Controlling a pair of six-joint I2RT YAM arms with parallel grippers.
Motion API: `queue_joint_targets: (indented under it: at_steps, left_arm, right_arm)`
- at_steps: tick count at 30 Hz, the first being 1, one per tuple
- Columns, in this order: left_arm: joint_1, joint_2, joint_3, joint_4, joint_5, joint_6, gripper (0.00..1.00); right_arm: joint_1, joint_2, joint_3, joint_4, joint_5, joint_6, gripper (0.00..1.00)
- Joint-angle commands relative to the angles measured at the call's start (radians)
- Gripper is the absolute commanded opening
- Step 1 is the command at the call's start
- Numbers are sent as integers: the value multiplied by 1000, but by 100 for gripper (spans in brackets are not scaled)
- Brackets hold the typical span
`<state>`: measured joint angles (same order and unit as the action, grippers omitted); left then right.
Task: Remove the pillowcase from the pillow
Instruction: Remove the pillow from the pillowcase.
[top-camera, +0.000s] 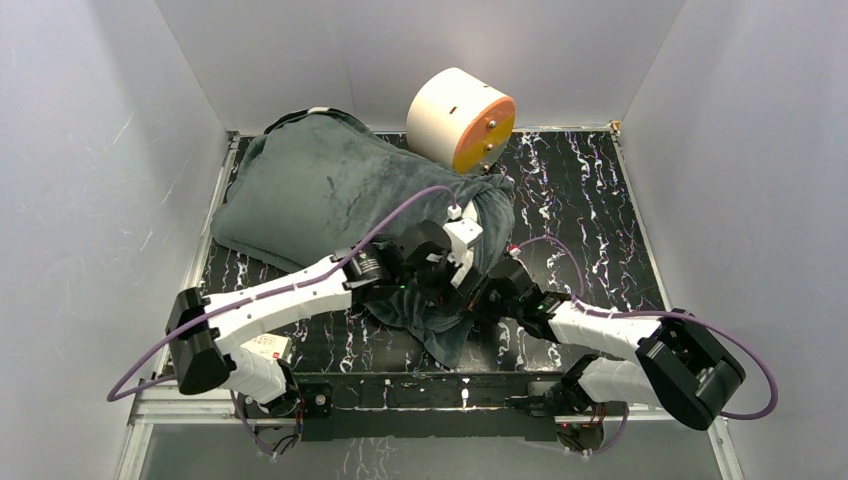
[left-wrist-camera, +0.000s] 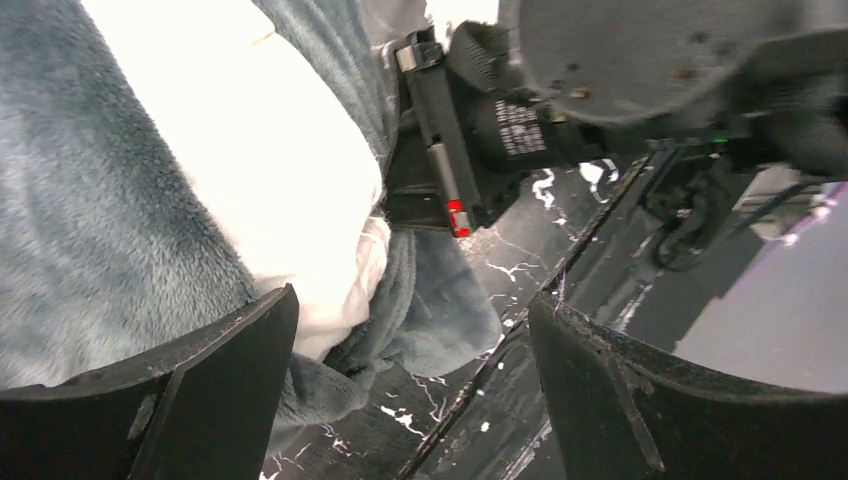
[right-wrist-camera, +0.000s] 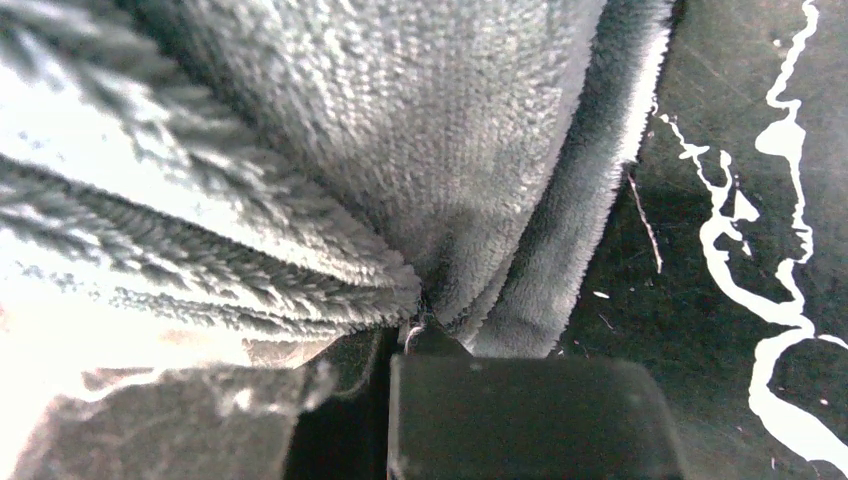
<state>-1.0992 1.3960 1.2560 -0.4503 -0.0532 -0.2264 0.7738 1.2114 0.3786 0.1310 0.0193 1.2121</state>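
I see a glossy black tabletop (top-camera: 600, 200) with white marble-like veins. It lies under the right pincer (top-camera: 486, 300) and reaches well out to that pincer's right and far side. The same veined surface shows below the left pincer (left-wrist-camera: 412, 300). A pale metal frame (top-camera: 160, 398) edges the table on the near side, back behind both pincers. Plain matte grey-white panels box everything in: the left wall (top-camera: 90, 150) well off to the left pincer's left, the right wall (top-camera: 760, 150) well beyond the right pincer, and the back wall (top-camera: 400, 50) far ahead of both. The light is soft and even, and it picks out faint scuffs on the left wall.
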Motion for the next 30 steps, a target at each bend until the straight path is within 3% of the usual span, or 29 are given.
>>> queue_joint_targets:
  at_steps: [1, 3, 7, 11, 14, 18, 19, 25, 30]
  left_arm:
    - [1, 42, 9, 0, -87, 12, 85]
    - [1, 87, 1, -18, -236, -25, 87]
    - [4, 242, 4, -81, -386, -18, 92]
    - [25, 387, 28, -177, -488, -72, 87]
    - [40, 393, 0, -143, -435, -82, 65]
    - [93, 344, -35, -54, -301, -81, 10]
    - [115, 330, -33, -48, -282, -86, 0]
    - [269, 221, -14, -12, -75, -71, 0]
    - [292, 156, 17, -17, 18, -79, 0]
  right_arm:
    - [1, -12, -55, -161, 76, -3, 0]
    - [2, -41, -66, -168, 91, 8, 0]
    - [2, -103, -78, -194, 125, 33, 0]
    - [2, -186, -88, -231, 163, 43, 0]
    - [0, -245, -97, -271, 207, 47, 0]
    - [0, -273, -102, -304, 227, 39, 0]
    - [1, -274, -99, -314, 225, 34, 0]
    - [-2, -246, -119, -323, 199, -1, 0]
    - [-38, -202, -182, -230, 106, 15, 0]
